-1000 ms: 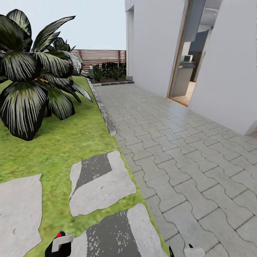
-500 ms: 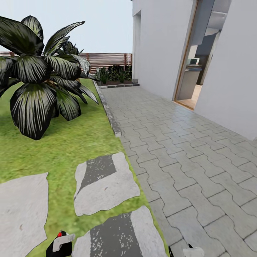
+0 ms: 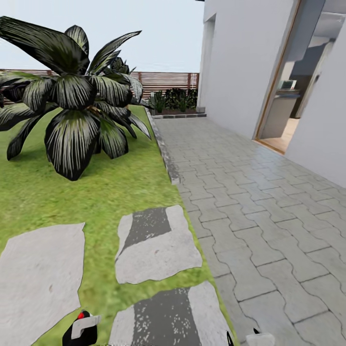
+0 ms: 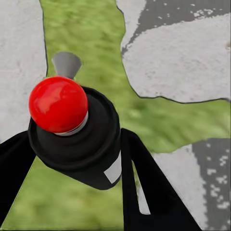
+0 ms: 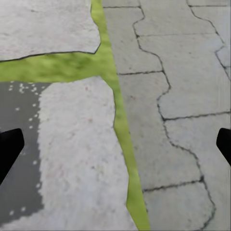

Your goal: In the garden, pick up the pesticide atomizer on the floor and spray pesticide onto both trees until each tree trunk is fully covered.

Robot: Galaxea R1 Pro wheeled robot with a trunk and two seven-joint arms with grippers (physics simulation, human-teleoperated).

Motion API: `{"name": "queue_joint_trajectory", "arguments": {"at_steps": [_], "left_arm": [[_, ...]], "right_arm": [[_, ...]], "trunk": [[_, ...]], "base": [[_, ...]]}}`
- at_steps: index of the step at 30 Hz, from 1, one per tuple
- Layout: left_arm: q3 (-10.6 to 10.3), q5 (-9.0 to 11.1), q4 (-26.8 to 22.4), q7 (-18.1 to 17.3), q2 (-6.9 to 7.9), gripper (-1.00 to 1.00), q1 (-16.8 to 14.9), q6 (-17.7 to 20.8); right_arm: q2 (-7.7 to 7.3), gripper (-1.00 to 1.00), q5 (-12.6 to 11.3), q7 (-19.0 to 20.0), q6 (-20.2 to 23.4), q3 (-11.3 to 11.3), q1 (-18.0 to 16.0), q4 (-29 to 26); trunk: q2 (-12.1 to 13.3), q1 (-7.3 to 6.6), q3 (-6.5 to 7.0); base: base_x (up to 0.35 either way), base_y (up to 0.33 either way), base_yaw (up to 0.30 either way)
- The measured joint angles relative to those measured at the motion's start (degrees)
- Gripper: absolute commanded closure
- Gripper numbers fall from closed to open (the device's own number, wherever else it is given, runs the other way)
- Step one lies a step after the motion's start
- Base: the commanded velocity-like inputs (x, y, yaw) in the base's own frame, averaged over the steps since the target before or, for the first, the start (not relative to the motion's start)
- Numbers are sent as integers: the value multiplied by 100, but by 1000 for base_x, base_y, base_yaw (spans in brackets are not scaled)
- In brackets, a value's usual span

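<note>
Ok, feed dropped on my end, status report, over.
Left gripper shut on atomizer. Right gripper open, empty. Stepping stones and lawn ahead, palm front-left.

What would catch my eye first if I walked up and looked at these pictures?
Probably the big dark plant with white-streaked leaves, standing on the green lawn at the left of the head view. Next, the bright red knob topping a black atomizer gripped by the left gripper, over grass and pale stepping stones. To the right, grey paving runs along a white house wall with an open doorway.
</note>
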Motion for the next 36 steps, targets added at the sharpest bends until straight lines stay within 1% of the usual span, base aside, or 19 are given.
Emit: {"name": "queue_joint_trajectory", "arguments": {"at_steps": [23,36], "left_arm": [[14,16,6,12,-9,100,0,-3],[43,53,44,17,0,100,0,-4]], "right_arm": [[0,-100,0,0,0,0,0,0],[0,-100,0,4,0,3,0,0]], "trunk": [[0,0,0],[0,0,0]], "base": [[9,4,278],[154,228,278]]}}
